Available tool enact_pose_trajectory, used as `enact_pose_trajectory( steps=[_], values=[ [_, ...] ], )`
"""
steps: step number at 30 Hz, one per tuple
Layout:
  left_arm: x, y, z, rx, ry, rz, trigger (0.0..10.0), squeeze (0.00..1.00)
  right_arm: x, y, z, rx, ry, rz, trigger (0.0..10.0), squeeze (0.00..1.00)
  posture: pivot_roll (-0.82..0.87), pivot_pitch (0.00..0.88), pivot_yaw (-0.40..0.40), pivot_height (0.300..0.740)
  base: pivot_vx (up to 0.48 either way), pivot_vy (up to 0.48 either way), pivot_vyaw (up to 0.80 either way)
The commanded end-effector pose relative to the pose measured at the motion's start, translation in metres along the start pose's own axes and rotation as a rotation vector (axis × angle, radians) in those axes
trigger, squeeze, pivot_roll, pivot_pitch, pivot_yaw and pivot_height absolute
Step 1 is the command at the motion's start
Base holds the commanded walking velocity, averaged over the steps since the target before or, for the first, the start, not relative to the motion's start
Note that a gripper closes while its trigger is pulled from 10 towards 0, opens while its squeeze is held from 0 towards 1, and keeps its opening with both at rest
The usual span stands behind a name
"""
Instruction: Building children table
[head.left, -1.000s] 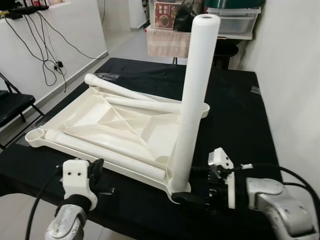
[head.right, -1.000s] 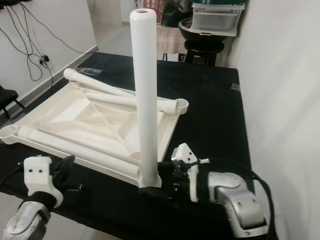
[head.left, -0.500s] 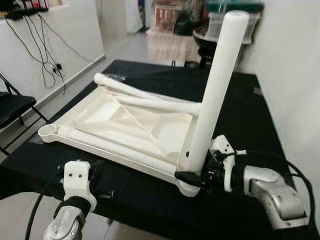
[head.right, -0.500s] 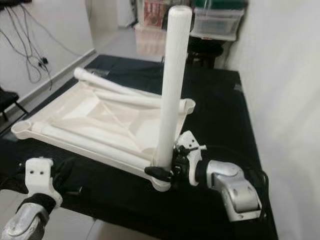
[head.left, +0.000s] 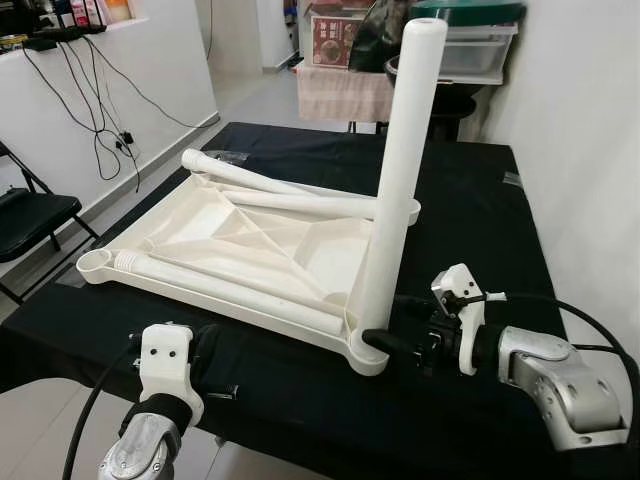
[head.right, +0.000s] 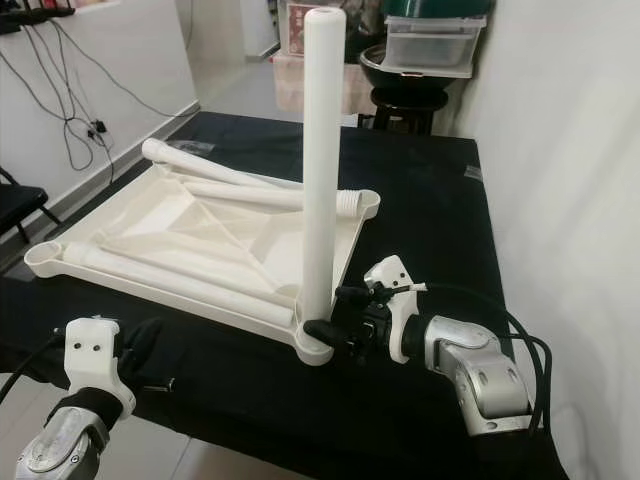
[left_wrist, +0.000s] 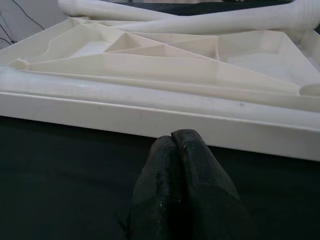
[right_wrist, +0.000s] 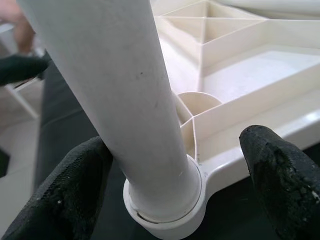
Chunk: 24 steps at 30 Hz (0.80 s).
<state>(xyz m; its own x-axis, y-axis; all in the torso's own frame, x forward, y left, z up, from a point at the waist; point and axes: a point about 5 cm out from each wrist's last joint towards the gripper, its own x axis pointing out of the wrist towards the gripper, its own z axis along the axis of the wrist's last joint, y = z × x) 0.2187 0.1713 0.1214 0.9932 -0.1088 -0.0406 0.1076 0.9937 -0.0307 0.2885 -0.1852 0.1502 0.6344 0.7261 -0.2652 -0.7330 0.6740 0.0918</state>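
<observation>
standing in the upturned cream tabletop (head.left: 250, 240)'s corner socket, our white ribbed leg (head.left: 398, 170); right gripper (right_wrist: 165, 180) spread around it, left gripper (left_wrist: 177, 150) pinched empty.

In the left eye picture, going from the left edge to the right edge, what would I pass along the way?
Black folding chair → left gripper → upturned white tabletop → upright white table leg → right gripper, open around that leg's base → its silver arm.
</observation>
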Motion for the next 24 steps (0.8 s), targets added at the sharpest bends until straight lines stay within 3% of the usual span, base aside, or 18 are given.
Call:
enact_pose_trajectory(
  steps=[1, 8, 13, 24],
  values=[
    [0.0, 0.001, -0.003, 0.008, 0.015, 0.001, 10.0, 0.0, -0.005, -0.008, 0.004, 0.008, -0.023, -0.069, 10.0, 0.0, -0.04, 0.061, 0.016, 0.74, 0.0, 0.0, 0.0],
    [0.001, 0.002, -0.002, 0.013, 0.016, -0.001, 10.0, 0.0, 0.003, -0.012, 0.004, 0.039, -0.046, -0.19, 10.0, 0.0, -0.04, 0.066, 0.015, 0.74, 0.0, 0.0, 0.0],
    [0.002, 0.002, -0.002, 0.016, 0.014, 0.004, 10.0, 0.0, 0.0, -0.002, -0.003, 0.035, 0.005, -0.091, 10.0, 0.0, -0.05, 0.066, 0.013, 0.74, 0.0, 0.0, 0.0],
    [0.002, 0.008, -0.002, -0.004, 0.016, 0.036, 10.0, 0.0, -0.032, 0.021, -0.013, 0.043, 0.105, 0.169, 10.0, 0.0, -0.06, 0.068, 0.02, 0.74, 0.0, 0.0, 0.0]
  ],
)
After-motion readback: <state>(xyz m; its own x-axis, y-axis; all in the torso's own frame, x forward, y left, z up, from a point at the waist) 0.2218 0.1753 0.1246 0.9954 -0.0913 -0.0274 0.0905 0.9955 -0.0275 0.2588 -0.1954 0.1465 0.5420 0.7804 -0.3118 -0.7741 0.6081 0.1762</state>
